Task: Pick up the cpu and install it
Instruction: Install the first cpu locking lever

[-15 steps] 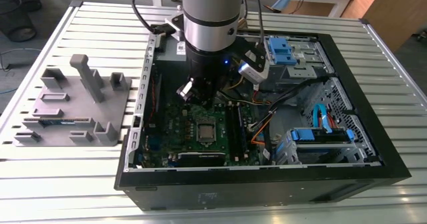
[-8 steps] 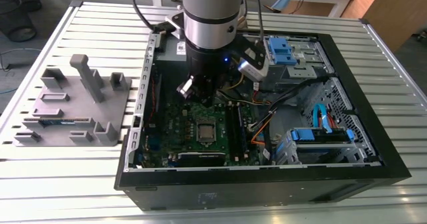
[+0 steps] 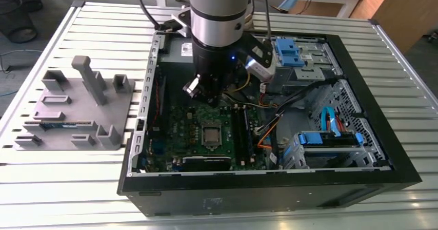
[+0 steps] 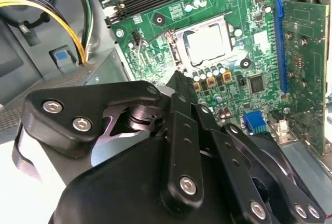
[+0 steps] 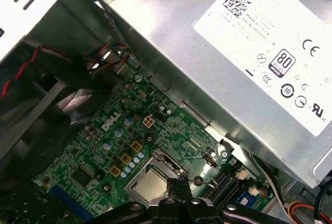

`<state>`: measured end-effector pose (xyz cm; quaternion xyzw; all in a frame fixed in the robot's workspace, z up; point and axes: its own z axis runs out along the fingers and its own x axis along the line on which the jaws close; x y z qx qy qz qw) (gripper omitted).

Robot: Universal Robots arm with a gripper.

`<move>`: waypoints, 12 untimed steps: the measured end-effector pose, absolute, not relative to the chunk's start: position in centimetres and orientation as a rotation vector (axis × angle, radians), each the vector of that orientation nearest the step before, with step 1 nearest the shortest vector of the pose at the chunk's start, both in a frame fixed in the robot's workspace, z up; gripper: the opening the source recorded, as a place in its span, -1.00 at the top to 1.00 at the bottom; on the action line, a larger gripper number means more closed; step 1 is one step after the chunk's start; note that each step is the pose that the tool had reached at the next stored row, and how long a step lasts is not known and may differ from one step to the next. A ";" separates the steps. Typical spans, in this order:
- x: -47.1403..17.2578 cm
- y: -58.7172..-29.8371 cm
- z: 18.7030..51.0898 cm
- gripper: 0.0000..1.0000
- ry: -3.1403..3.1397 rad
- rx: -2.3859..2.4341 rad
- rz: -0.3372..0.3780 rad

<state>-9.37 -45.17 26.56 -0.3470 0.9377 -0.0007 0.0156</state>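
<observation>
Silvery cpu sits in its motherboard socket, light, fragile, edge-grip only; claw above, fingertips together, holding nothing

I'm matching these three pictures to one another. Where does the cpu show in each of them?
Exterior view: the cpu sits in its socket at the middle of the green motherboard, below the arm.
Second wrist view: cpu beyond the gripper, inside the metal socket frame.
First wrist view: cpu just past the gripper.
Shared landmark: the black memory slots beside the socket.
</observation>
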 end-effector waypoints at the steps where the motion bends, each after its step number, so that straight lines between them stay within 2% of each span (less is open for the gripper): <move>1: -9.3 -45.1 26.6 0.79 2.917 -1.079 -0.002; 12: -8.5 -44.9 26.9 0.79 2.917 -1.079 0.001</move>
